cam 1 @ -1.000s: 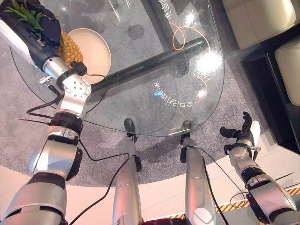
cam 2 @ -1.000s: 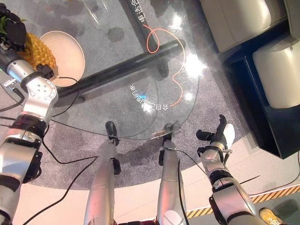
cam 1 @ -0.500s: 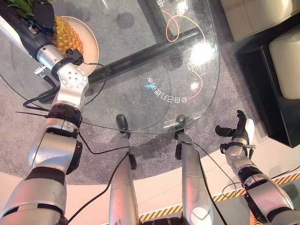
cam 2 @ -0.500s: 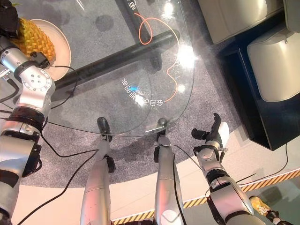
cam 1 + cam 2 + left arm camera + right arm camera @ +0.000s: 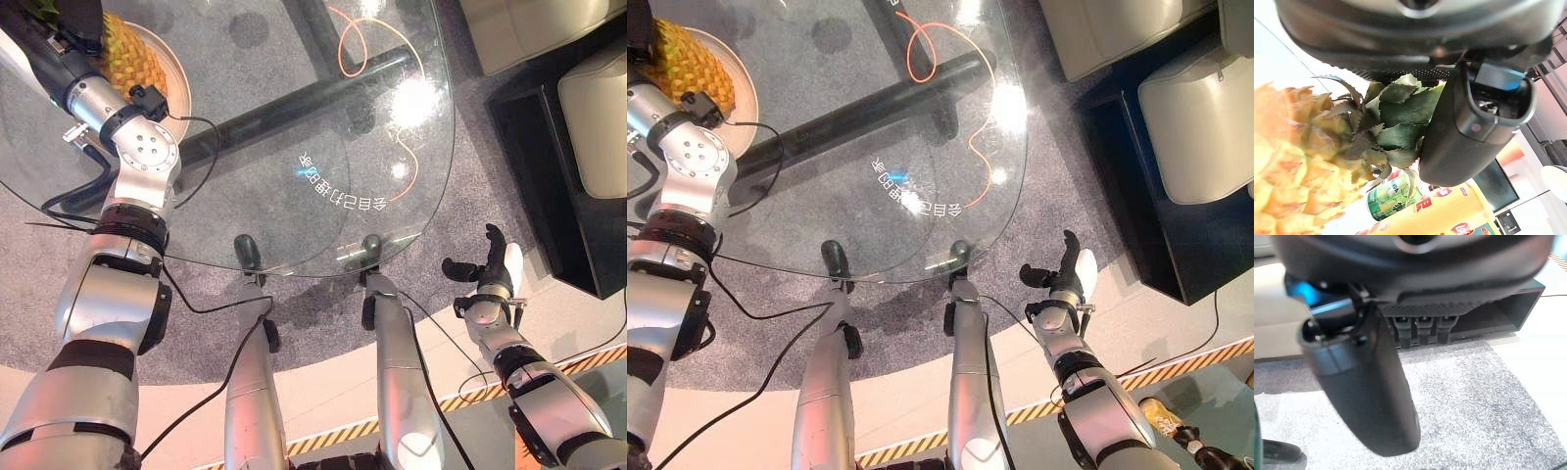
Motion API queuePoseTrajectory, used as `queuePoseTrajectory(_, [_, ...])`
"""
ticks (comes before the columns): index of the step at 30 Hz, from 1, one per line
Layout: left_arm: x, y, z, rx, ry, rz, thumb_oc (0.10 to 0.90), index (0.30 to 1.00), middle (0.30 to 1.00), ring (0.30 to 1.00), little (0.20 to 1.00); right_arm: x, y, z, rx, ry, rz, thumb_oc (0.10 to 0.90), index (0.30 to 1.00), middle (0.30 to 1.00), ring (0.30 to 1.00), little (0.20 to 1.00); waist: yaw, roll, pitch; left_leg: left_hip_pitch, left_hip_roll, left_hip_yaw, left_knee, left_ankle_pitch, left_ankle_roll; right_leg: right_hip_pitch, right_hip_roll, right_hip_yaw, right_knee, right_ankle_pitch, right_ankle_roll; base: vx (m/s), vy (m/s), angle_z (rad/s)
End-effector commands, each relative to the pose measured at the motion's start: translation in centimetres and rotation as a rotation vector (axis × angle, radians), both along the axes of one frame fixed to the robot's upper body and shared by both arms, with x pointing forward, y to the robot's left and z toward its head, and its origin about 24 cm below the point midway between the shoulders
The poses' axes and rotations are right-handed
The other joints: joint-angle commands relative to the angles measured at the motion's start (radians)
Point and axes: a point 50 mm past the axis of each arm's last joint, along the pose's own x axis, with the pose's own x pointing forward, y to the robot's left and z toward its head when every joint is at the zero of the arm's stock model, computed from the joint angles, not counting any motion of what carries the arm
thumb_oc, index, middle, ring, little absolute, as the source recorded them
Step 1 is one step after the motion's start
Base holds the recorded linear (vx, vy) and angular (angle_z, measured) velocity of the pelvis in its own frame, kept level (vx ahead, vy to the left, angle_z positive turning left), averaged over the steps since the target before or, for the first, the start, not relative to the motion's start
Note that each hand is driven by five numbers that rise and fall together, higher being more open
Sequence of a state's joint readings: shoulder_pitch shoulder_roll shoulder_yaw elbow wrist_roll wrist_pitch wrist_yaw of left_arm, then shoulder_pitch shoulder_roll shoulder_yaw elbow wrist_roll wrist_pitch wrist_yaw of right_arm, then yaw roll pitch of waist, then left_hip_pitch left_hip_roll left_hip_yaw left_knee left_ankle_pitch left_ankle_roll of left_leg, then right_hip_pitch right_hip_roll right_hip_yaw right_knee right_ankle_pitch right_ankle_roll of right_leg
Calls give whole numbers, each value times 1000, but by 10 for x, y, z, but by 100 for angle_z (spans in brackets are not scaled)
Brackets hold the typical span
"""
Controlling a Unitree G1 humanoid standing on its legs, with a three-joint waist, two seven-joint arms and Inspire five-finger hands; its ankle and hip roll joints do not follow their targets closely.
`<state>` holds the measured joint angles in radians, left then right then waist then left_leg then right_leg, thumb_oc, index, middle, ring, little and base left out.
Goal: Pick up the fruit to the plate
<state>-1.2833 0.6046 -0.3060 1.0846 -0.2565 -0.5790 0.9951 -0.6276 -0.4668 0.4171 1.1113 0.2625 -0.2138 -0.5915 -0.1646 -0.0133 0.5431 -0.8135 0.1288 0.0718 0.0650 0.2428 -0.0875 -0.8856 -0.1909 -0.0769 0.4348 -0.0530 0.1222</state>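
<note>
Left robot hand (image 5: pixel 1474 122) clamped on pineapple (image 5: pixel 132 61) crown, fruit over the plate (image 5: pixel 743 90) on the glass desk (image 5: pixel 294 147). Best lowered upright, then released. Right robot hand (image 5: pixel 487 274) spread, idle beside desk.

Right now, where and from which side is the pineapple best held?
Probably by its leafy crown, where the left hand is already curled round it. The pineapple is over the plate, crown pointing up.
</note>
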Motion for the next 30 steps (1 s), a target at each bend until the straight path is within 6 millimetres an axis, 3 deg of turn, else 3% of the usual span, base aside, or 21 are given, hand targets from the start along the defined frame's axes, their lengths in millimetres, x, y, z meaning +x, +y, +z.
queuePoseTrajectory(1, [-33, 5, 74, 100, -302, 44, 100, 300, 300, 300, 200, -4, -7, 2, -28, -32, -49, 800, 900, 900, 900, 900, 24, -64, -23, -13, -14, 48, 199, -213, -17, 34, 70, -1, -144, 82, -8, 0, 0, 0])
queuePoseTrajectory(2, [-32, 3, 74, 115, -297, 47, 103, 302, 302, 302, 203, -4, -5, 0, -26, -32, -47, 800, 900, 900, 900, 900, 24, -66, -23, -14, -13, 48, 201, -215, -16, 33, 70, 0, -143, 82, -7, 0, 0, 0])
queuePoseTrajectory(3, [-32, 2, 75, 119, -298, 44, 202, 387, 387, 387, 302, -4, -4, -1, -27, -31, -46, 800, 900, 900, 900, 900, 24, -67, -23, -14, -15, 47, 200, -216, -15, 32, 71, 1, -144, 84, -7, 0, 0, 0])
queuePoseTrajectory(6, [-32, 1, 74, 121, -300, 34, 243, 422, 422, 422, 343, -4, -3, 0, -25, -36, -46, 800, 900, 900, 900, 900, 26, -68, -23, -15, -16, 45, 201, -219, -13, 32, 72, 0, -144, 84, -6, 0, 0, 0])
queuePoseTrajectory(10, [-31, -1, 72, 132, -299, 23, 385, 545, 545, 545, 485, -3, -2, 1, -20, -43, -41, 800, 900, 900, 900, 900, 30, -69, -23, -15, -18, 41, 199, -220, -12, 34, 70, -4, -147, 85, -4, 0, 0, 0])
queuePoseTrajectory(21, [-31, -10, 65, 189, -313, -4, 300, 472, 472, 472, 400, -4, -1, 0, -22, -52, -49, 800, 900, 900, 900, 900, 42, -64, -23, -21, -25, 34, 195, -221, -9, 30, 67, -11, -147, 86, -2, 0, 0, 0])
queuePoseTrajectory(30, [-28, -15, 50, 237, -281, -43, 295, 467, 467, 467, 395, -5, 2, -2, -15, -51, -52, 800, 900, 900, 900, 900, 59, -60, -23, -16, -31, 26, 177, -216, -7, 37, 63, -22, -157, 91, 3, -7, -7, 3])
